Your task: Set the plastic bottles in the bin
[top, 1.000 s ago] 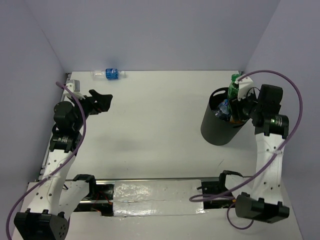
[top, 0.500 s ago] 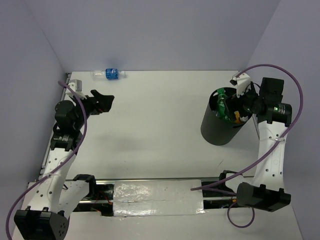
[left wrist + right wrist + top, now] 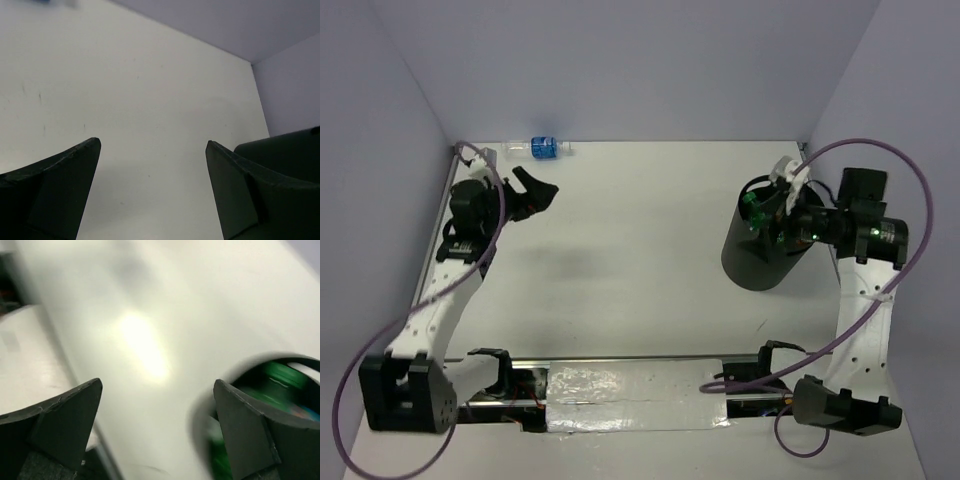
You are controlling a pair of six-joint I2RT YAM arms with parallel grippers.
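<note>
One clear plastic bottle with a blue label lies on its side against the back wall at the far left. My left gripper hovers just in front of and above it, open and empty. The black bin stands at the right. My right gripper hangs over its mouth, open, with nothing between its fingers. A green bottle lies inside the bin, blurred in the right wrist view. Other bottles in the bin are too dark to make out.
White table enclosed by pale walls at the left, back and right. A metal rail and foil strip run along the near edge between the arm bases. A purple cable loops above the right arm.
My right gripper opened and the green bottle it held above the bin dropped inside. My left arm swung toward the back wall, closer to the clear bottle.
</note>
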